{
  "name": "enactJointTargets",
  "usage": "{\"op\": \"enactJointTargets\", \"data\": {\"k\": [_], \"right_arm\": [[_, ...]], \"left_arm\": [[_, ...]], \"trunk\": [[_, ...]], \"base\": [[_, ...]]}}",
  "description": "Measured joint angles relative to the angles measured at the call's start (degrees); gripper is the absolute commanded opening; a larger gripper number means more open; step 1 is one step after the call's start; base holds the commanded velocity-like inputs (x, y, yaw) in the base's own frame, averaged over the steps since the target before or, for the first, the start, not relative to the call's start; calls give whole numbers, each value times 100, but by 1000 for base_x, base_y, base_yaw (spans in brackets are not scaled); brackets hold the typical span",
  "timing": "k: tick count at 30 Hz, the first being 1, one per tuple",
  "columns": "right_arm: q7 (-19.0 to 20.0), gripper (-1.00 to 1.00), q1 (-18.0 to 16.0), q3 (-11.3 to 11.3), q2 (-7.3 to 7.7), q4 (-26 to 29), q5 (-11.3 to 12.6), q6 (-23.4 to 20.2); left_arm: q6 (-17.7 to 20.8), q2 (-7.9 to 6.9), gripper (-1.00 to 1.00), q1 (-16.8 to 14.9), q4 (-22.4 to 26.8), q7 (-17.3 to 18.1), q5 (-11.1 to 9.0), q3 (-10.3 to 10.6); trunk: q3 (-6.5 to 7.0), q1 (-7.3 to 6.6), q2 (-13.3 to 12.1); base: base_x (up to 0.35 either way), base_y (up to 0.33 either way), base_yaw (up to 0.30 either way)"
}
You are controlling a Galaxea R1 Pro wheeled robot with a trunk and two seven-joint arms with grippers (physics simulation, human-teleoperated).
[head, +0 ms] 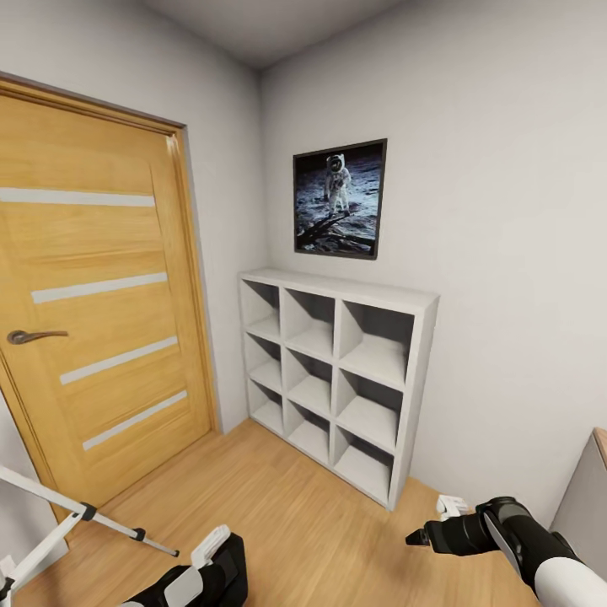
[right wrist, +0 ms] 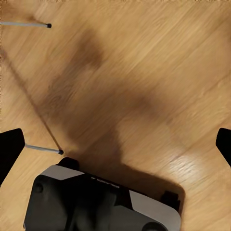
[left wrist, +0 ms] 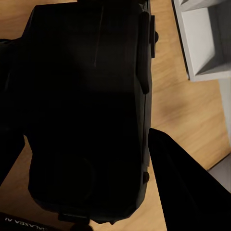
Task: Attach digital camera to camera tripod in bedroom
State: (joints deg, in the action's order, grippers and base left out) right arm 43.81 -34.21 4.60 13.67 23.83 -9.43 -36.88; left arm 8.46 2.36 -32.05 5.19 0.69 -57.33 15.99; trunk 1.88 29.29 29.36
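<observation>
The digital camera (left wrist: pixel 82 110), a chunky black body, sits between the fingers of my left gripper (left wrist: pixel 86 154), which is shut on it. In the head view the camera (head: pixel 229 563) is low at the bottom centre, against the gripper's white finger (head: pixel 209 545). Part of the camera tripod (head: pixel 110 523) shows at the bottom left, with silver-grey legs and black joints. Its thin legs (right wrist: pixel 42 148) also cross the floor in the right wrist view. My right gripper (head: pixel 419 536) hangs open over bare floor at the lower right. The bedroom is in view.
A wooden door (head: pixel 93 320) with a handle fills the left wall. A grey cube shelf (head: pixel 337 371) stands against the far wall under a framed astronaut picture (head: pixel 340 198). A desk edge (head: pixel 590 497) is at the right. The robot's base (right wrist: pixel 96 202) shows on the light wood floor (head: pixel 312 514).
</observation>
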Motion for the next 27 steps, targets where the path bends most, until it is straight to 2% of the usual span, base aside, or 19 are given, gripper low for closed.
{"op": "enactJointTargets", "data": {"k": [15,20,27], "right_arm": [[-44,100,1,-4,-6,-8,4,6],[-178,100,1,-16,-11,-1,-26,-25],[-393,100,0,-23,-17,-1,-31,-15]], "left_arm": [[-6,-7,-100,0,-64,-6,-11,-5],[-5,-7,-100,0,-72,-10,-39,-6],[10,-7,-100,1,-64,-12,-76,-14]], "trunk": [[0,-1,0],[0,-1,0],[8,-1,0]], "base": [[230,-160,0],[247,-181,4],[247,-182,178]]}}
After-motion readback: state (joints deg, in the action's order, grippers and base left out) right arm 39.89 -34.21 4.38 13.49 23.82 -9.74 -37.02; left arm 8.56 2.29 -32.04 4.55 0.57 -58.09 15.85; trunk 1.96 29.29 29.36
